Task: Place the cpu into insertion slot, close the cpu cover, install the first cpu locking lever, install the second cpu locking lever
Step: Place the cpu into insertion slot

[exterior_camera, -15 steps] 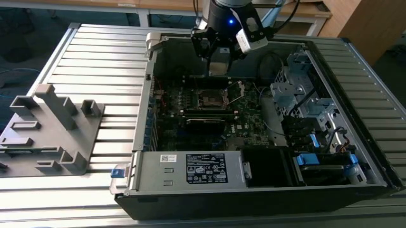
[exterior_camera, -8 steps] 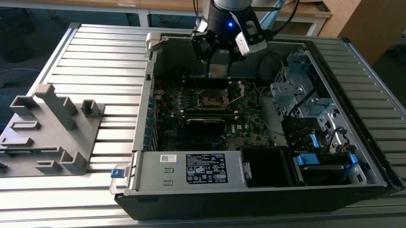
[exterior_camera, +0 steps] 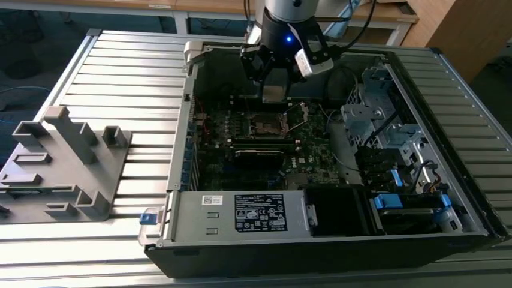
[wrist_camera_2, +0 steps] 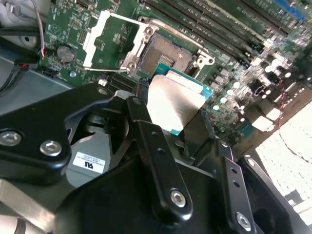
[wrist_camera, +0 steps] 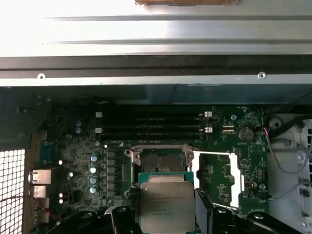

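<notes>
Gripper (wrist_camera: 165,217) is clamped on the cpu (wrist_camera: 166,204), one black finger (wrist_camera: 123,219) on each of two opposite edges. The silver-grey lid faces up and the green edge shows round it. In the second wrist view the same grip is seen: cpu (wrist_camera_2: 173,103) sits btwn the fingers (wrist_camera_2: 146,129) at the gripper's (wrist_camera_2: 171,114) tip, roughly flat to the board.

The insertion slot (wrist_camera: 158,163) lies just past the fingertips, on the motherboard under the gripper. Its contact field is bare, so the cpu is not seated. The cpu's leading edge overlaps the slot's near rim in both wrist views, but can't tell the gap btwn them. Slot in the second wrist view: (wrist_camera_2: 168,54).

The cpu cover (wrist_camera: 217,178) is swung open, lying just beside the slot and off to one side of the gripper, w/ its square window showing green board through it. It also shows in the second wrist view (wrist_camera_2: 108,40).

Beyond the slot, farther from the gripper, run long black memory slots (wrist_camera: 151,124). A coin battery (wrist_camera: 245,132) sits near the open cover.

In the exterior view the gripper (exterior_camera: 274,95) hangs inside the open computer case (exterior_camera: 240,213), just above the insertion slot (exterior_camera: 268,123). The case lies on a slatted metal table (exterior_camera: 120,72). A grey fixture (exterior_camera: 64,162) stands well apart from the gripper, at the exterior view's left.
</notes>
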Action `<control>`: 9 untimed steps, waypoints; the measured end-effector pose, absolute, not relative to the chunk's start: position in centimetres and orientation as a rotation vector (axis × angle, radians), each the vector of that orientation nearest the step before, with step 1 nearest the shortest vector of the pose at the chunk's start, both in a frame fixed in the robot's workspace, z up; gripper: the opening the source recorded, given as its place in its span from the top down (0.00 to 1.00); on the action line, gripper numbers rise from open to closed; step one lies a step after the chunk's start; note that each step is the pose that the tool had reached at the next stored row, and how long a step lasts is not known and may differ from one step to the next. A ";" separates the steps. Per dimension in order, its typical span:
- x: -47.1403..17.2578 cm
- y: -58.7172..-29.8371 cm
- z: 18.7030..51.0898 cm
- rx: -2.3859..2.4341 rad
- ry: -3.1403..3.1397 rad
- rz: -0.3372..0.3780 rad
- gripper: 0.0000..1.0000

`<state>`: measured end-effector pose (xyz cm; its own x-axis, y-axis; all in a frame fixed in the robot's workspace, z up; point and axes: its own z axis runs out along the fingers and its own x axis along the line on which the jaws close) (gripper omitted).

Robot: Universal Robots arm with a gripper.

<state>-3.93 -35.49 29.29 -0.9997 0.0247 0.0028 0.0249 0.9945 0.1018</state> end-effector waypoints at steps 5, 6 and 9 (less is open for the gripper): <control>-3.9 -35.5 29.2 -0.039 -3.134 -0.183 0.46; -3.9 -35.5 29.2 -0.039 -3.134 -0.184 0.46; -3.9 -35.5 28.9 -0.039 -3.134 -0.184 0.46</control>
<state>-3.94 -35.48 28.92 -0.9997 0.0247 0.0031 0.0249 0.9928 0.1170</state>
